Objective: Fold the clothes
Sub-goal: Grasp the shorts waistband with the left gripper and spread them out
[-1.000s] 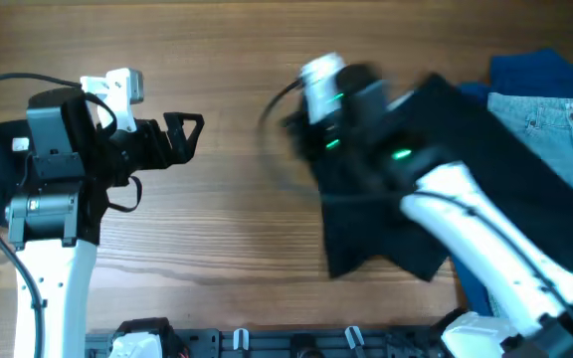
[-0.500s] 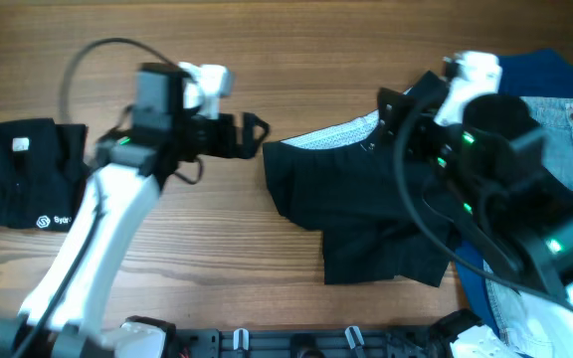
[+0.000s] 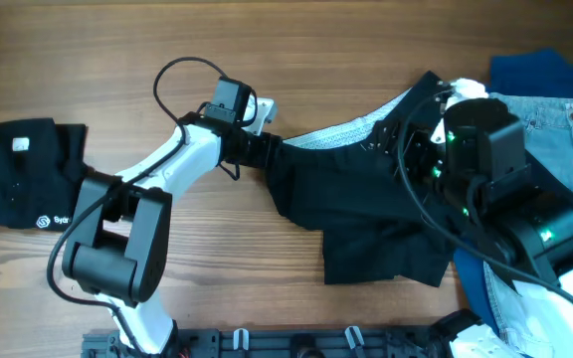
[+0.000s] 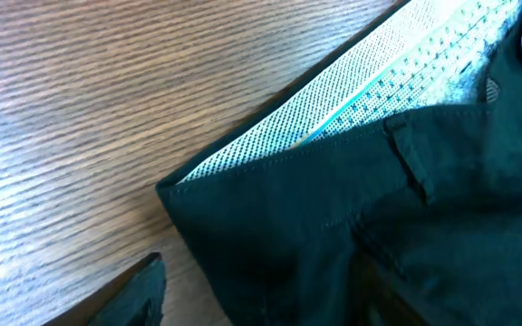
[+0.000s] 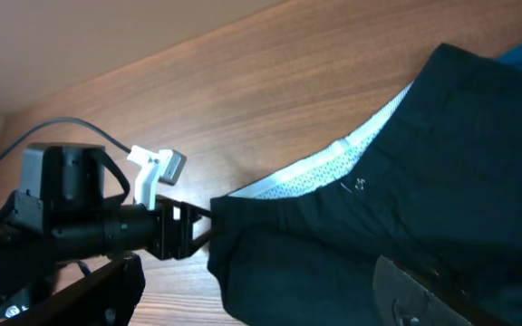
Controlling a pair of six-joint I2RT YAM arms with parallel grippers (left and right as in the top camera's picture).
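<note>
Overhead: the large plain black shorts (image 3: 366, 214) lie mid-right on the brown wood-grain counter (image 3: 88, 60), their right edge hidden under the right arm. The left hand (image 3: 267, 149) is set at their left corner.

Left wrist: one dark finger (image 4: 139, 294) is seen clear of the cloth, so the jaws stand apart. The other finger is lost against the black.

Right wrist: the right hand (image 5: 259, 276) is spread wide above the shorts, its fingers cut off by the frame.

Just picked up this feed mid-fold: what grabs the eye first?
The large black shorts lie unfolded at the centre of the table, white mesh lining showing along their top edge. The left claw sits at their left corner, the right arm over their right side. A folded black logo garment lies far left.
</note>
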